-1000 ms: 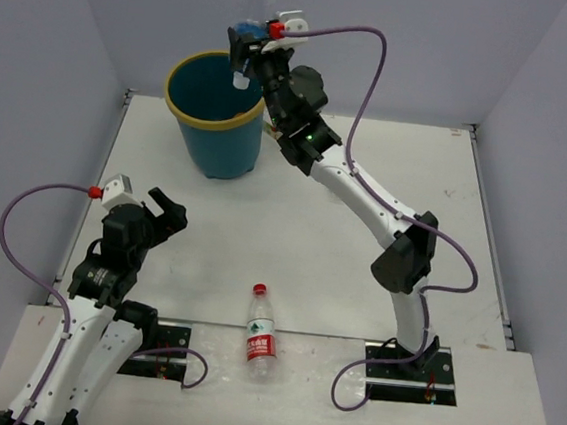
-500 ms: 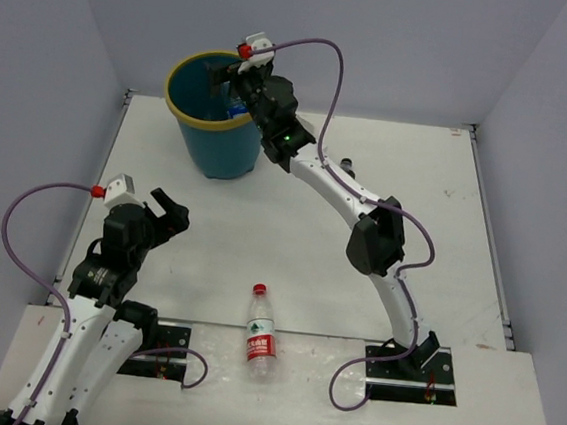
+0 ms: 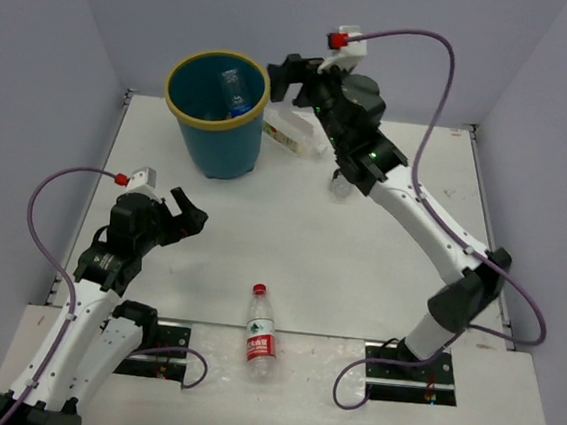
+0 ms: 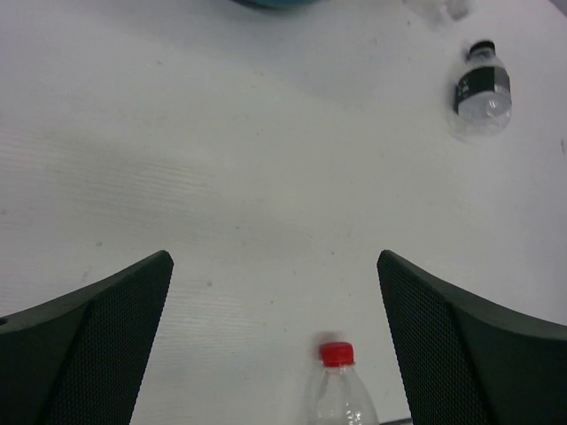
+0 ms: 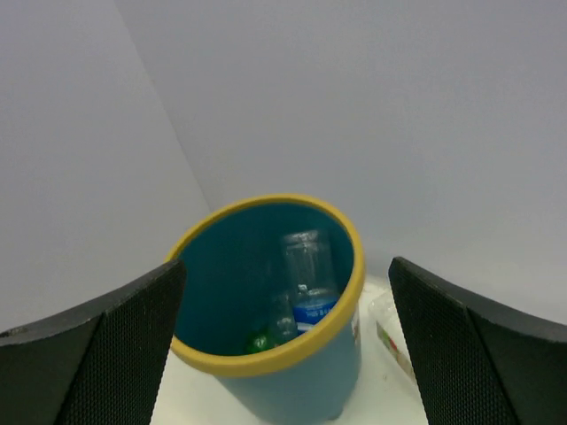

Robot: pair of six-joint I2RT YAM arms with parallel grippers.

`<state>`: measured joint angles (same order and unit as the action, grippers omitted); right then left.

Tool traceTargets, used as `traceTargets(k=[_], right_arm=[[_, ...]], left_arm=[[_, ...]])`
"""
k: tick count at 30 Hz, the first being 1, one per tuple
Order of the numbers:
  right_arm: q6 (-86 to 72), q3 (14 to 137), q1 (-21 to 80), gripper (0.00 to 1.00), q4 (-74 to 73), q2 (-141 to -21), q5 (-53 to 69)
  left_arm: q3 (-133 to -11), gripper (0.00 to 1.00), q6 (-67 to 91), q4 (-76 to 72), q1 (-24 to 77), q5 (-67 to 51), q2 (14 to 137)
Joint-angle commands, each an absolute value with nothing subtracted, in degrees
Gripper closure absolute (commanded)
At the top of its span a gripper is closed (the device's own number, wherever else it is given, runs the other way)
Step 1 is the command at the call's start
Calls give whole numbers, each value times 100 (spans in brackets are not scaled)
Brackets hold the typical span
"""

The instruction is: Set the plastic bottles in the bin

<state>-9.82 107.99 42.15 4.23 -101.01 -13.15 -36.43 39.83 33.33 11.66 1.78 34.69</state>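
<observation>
Well, the bin (image 3: pixel 224 152) holds at least a blue-labelled bottle (image 5: pixel 312 297) and a green bottle (image 5: pixel 259 341). Left on the table (image 3: pixel 378 272): a red-capped bottle (image 3: pixel 261 333) at the near edge, a dark-capped bottle (image 4: pixel 481 87), and a clear bottle (image 3: pixel 293 131) just beside the bin. My left gripper (image 3: pixel 185 211) and right gripper (image 3: pixel 281 80) both gape wide, holding nothing.

White arms (image 3: pixel 429 218) w/ blk joints (image 3: pixel 461 300), purple cables (image 3: pixel 449 70), red connectors (image 3: pixel 335 40).

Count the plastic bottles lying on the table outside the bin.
3: a red-capped bottle at the near edge, a clear bottle beside the bin, and a dark-capped bottle near the right arm. Others may be hidden.
</observation>
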Motion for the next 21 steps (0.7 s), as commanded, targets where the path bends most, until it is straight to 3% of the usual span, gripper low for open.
traceTargets(k=[1,4,10,16,21], right_arm=[[-2307,8617,3584,1,-197,-8608,-1904],[-2878,6866,3191,1,-225,-7580,-2324],[-3658,4671,2835,1,-998,-6051,-2370],[-4207,3672,2791,1,-1584,-5317,-2547],[-4221,3560,2751,1,-1668,-4956,-2624]], left_arm=[[-3848,0,3466,2982,1224,-1529,3955],[-3764,0,3419,2944,1483,-1682,4163],[-3718,0,3740,2823,2702,-1121,4498],[-3514,0,3717,2946,3272,-1478,5025],[-3458,0,3896,3313,4138,-1285,5350]])
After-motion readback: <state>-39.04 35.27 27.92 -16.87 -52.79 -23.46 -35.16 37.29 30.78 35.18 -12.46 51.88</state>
